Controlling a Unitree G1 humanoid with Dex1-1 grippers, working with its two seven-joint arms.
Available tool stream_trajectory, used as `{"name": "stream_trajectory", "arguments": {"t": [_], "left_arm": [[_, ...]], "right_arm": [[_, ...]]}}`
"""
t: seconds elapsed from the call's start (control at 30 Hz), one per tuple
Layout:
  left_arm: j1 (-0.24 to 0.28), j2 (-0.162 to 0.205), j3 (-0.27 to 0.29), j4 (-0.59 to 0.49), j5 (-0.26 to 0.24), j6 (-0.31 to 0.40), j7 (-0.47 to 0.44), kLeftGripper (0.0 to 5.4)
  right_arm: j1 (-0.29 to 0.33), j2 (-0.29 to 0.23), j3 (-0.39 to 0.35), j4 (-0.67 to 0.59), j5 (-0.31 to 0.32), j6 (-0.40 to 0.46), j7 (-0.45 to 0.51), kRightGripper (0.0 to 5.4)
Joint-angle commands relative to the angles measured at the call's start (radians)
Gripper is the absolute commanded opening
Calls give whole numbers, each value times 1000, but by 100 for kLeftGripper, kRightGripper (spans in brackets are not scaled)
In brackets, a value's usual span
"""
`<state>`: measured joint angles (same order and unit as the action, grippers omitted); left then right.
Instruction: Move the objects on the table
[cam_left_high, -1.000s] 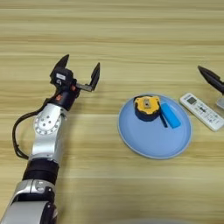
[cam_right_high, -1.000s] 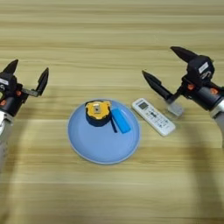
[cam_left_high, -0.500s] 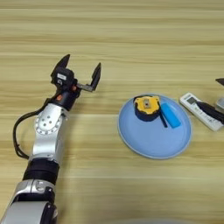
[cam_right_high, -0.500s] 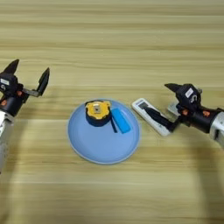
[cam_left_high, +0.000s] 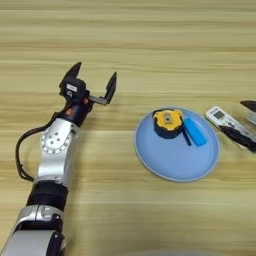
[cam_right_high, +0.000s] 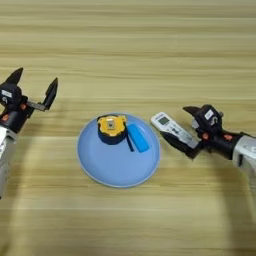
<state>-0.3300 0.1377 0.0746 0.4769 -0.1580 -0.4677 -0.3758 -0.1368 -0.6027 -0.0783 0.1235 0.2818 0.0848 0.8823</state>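
Note:
A round light-blue plate (cam_right_high: 116, 172) lies in the middle of the wooden table (cam_right_high: 128, 45). On its far half sits the yellow-and-black tape measure (cam_right_high: 111, 126), its dark strap trailing toward a bright blue oblong piece (cam_right_high: 137, 138) beside it. Right of the plate lies a white remote control (cam_right_high: 169, 127). My right gripper (cam_right_high: 176, 123) is low at the remote, open, one black finger on each side of the remote's right half. My left gripper (cam_left_high: 95, 73) is open above bare wood, well left of the plate, holding nothing.
The left arm (cam_left_high: 55, 155) stretches from the near left corner up to its gripper. The right forearm (cam_right_high: 240, 147) enters from the right edge. Bare plank surface lies beyond and in front of the plate.
My right gripper has come down and toward me from the far right, and its open fingers now straddle the remote. The left arm, plate and tape measure have not moved.

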Motion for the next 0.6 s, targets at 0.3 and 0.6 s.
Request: {"name": "stream_trajectory", "arguments": {"t": [0.3,0.6], "left_arm": [[3,2,-7,0,14,-9,5,540],[11,-4,-13,-6,19,-14,11,540]], "right_arm": [[-90,111,106,-66,-16,62,-55,537],[-159,179,188,-68,-52,169,-115,537]]}}
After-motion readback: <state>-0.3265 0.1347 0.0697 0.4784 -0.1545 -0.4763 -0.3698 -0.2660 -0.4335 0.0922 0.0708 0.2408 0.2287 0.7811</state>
